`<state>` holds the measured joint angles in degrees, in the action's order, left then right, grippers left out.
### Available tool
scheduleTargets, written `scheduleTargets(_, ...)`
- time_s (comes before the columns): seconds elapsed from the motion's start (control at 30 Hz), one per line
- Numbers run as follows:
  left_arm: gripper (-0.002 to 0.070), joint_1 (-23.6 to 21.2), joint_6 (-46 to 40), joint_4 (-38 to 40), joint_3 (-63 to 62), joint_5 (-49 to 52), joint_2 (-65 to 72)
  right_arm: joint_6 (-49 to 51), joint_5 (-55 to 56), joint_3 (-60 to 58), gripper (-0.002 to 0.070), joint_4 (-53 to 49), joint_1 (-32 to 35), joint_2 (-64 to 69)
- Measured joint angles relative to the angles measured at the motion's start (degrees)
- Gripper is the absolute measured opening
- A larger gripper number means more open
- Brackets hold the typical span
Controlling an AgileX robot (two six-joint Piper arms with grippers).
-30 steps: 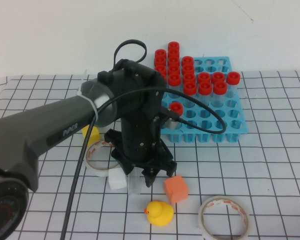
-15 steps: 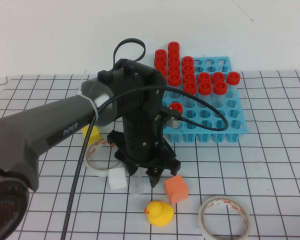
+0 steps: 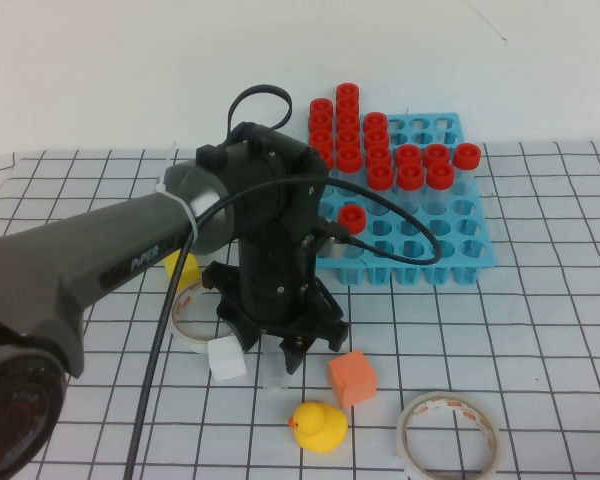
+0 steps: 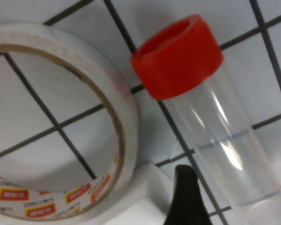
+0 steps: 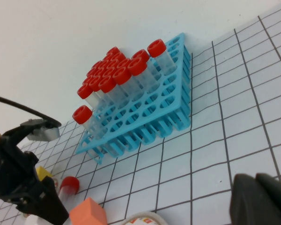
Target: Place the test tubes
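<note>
Low over the table [image 3: 540,340], the left gripper [image 3: 269,357] holds its fingers open, apparently astride a red-capped test tube [image 4: 196,93] lying beside a tape roll [image 4: 124,117]; the right gripper [image 5: 262,199] hangs closed, well apart from the rack [image 5: 145,122].

This looks like a robotics lab test bench: a white worktop ruled with a black grid [image 3: 540,340] against a plain white wall [image 3: 130,70], a blue plastic test-tube rack [image 3: 460,235] at one o'clock holding clear red-capped test tubes [image 3: 410,178], and a yellow rubber duck [image 3: 318,428] at six o'clock.
</note>
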<state>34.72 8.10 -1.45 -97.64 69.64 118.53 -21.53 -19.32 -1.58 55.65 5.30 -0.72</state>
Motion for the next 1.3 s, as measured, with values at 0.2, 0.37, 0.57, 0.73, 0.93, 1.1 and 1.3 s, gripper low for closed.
scheduleTargets(0.2,0.0421,0.0,1.2,1.4,0.0,0.0,0.1,0.0,0.2,0.0,-0.0001,-0.1,0.0,0.0)
scheduleTargets(0.37,0.0421,0.0,1.2,4.6,0.0,0.0,0.1,0.0,0.2,0.0,-0.0001,-0.1,0.0,0.0)
scheduleTargets(0.57,0.0421,0.0,1.2,4.1,0.0,0.0,0.5,0.0,0.3,0.0,-0.0001,-0.1,0.0,0.0)
scheduleTargets(0.73,0.0390,0.0,1.2,2.2,0.0,-0.1,0.8,0.0,0.4,0.0,-0.0001,-0.1,0.0,0.0)
scheduleTargets(0.93,0.0267,0.0,1.2,2.1,0.0,-0.1,2.2,0.0,0.4,0.0,-0.0001,-0.1,0.0,0.0)
scheduleTargets(1.1,0.0214,0.0,-0.2,2.2,0.0,-0.1,2.3,0.0,0.4,0.0,-0.0001,-0.1,0.0,0.0)
scheduleTargets(1.3,0.0214,0.1,-4.5,1.4,0.7,-0.2,0.1,0.0,0.4,0.0,-0.0001,-0.1,0.0,0.0)
